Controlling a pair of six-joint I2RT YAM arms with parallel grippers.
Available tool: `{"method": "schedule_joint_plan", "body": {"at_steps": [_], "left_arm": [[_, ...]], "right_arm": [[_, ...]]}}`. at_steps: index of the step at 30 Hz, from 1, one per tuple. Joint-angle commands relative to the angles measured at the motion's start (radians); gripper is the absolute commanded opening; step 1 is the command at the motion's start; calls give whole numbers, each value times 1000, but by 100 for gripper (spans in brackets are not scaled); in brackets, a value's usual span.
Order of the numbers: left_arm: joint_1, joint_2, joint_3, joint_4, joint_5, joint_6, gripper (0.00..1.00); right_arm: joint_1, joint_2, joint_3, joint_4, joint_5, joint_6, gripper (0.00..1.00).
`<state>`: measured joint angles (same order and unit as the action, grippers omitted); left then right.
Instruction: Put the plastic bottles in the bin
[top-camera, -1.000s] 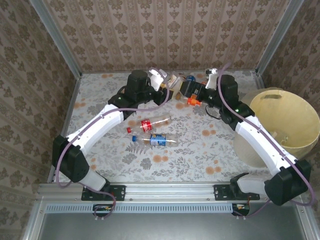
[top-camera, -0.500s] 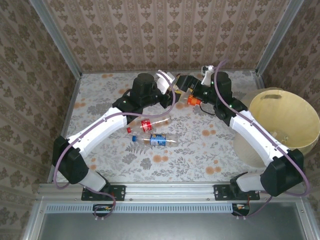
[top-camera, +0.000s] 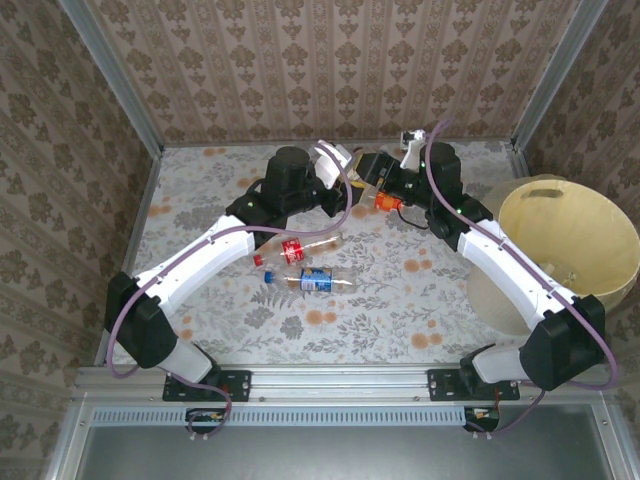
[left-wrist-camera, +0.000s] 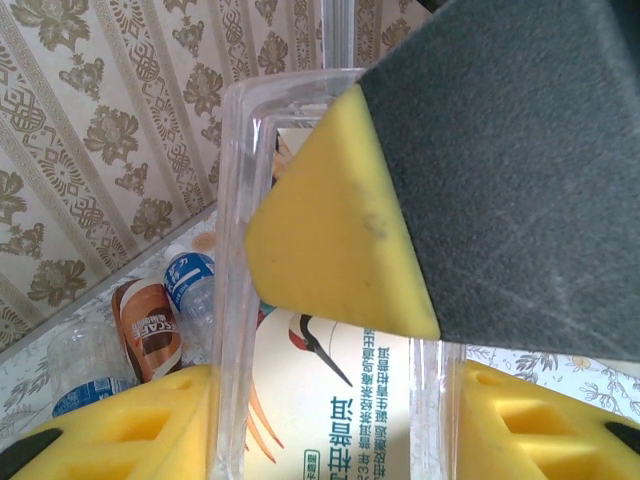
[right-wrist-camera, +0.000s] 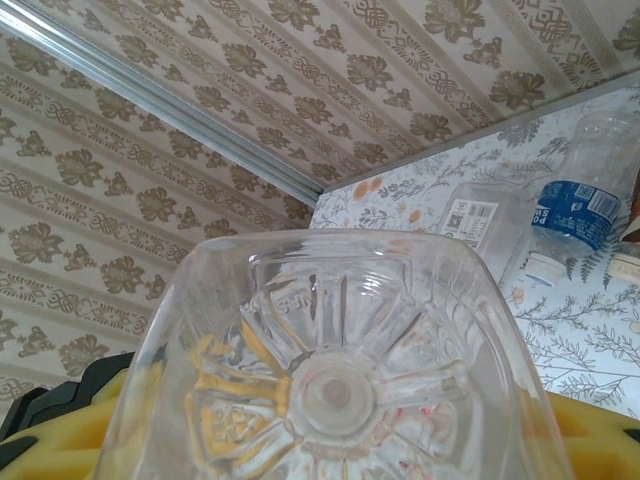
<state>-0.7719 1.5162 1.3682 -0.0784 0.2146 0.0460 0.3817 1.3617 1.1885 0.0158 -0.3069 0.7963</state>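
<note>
1. Right now the left gripper (top-camera: 338, 166) has its jaws clamped on a white-labelled bottle (left-wrist-camera: 335, 395), with the yellow pads (left-wrist-camera: 330, 250) pressing its clear sides.
2. My right gripper (top-camera: 385, 172) has its jaws closed on the same clear bottle (right-wrist-camera: 330, 390), whose ribbed base faces the wrist camera.
3. Both grippers sit close together at the far side of the counter (top-camera: 400, 300). An orange label (top-camera: 384, 201) shows under the right one. I think it belongs to another bottle on the counter, but I can't be sure from above.
4. A red-labelled bottle (top-camera: 303, 246) and a blue-labelled bottle (top-camera: 318, 281) lie mid-counter.
5. The bin (top-camera: 590, 235) stands at the right, well apart from the held bottle.
</note>
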Motion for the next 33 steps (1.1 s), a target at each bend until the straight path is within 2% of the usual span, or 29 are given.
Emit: {"method": "schedule_joint_plan", "body": {"at_steps": [1, 4, 10, 13, 16, 19, 22, 28, 33], "left_arm": [[-9, -13, 34, -7, 50, 25, 47], [-10, -19, 40, -15, 60, 7, 62], [-6, -76, -21, 64, 95, -18, 100], [7, -123, -67, 107, 67, -38, 100], [21, -172, -127, 163, -6, -62, 100], [30, -212, -195, 218, -142, -89, 100], [37, -227, -235, 238, -228, -106, 100], [45, -226, -250, 194, -374, -170, 100], [49, -225, -253, 151, -432, -197, 100]], "right_arm": [[2, -22, 24, -4, 14, -50, 52], [-2, -32, 41, -54, 30, -92, 50], [-31, -63, 65, -125, 60, -149, 48], [-54, -89, 91, -179, 73, -198, 47], [-76, -131, 135, -259, 104, -262, 47], [-113, -184, 169, -334, 146, -317, 47], [-170, -243, 185, -390, 148, -353, 47], [-326, -359, 242, -537, 147, -453, 47], [-473, -416, 300, -651, 181, -517, 47]]}}
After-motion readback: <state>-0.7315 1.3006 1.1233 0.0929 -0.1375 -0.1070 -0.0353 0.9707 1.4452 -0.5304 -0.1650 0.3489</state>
